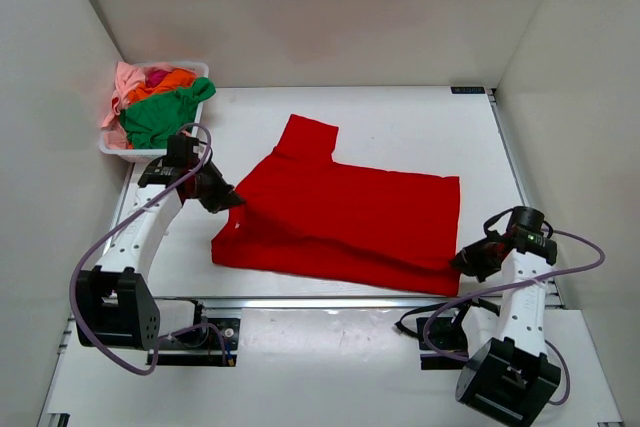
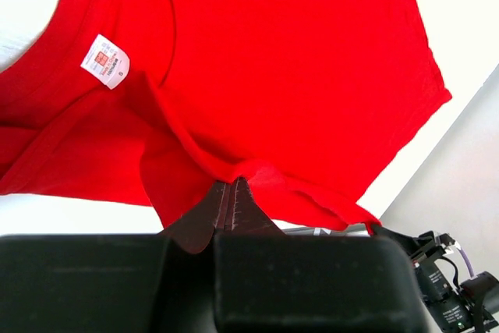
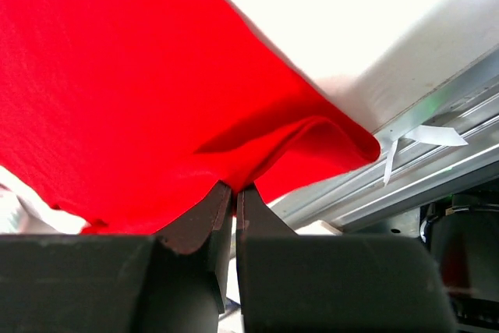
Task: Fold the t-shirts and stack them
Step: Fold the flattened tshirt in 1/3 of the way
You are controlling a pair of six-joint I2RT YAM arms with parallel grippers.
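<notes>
Top view, shirt: the red t-shirt (image 1: 350,217) lies spread on the counter (image 1: 400,117). The other t-shirts (image 1: 160,117) are heaped in the white basket (image 1: 113,150), off the red one's far-left side.
Top view, hands: the left hand (image 1: 225,197) sits at the shirt's left edge and the right hand (image 1: 467,261) at its near-right corner. From up here I honestly can't tell if either one is pinching.
Left wrist: fingers are closed tight on a bunched ridge of red cloth. The size label (image 2: 104,60) shows inside the neckline, up and to the left of the grip.
Right wrist: fingers are pressed together on a small fold at the shirt's corner, with the metal rail (image 3: 437,111) just past that corner.
Only the wrists show: the actual grips, and how little cloth each one has.
Only the top shows: the whole outline, so where a fold would land.
Risk: I reckon those thin pinches slip if the hands pull apart hard or lift unevenly, and then the fold goes skewed.
</notes>
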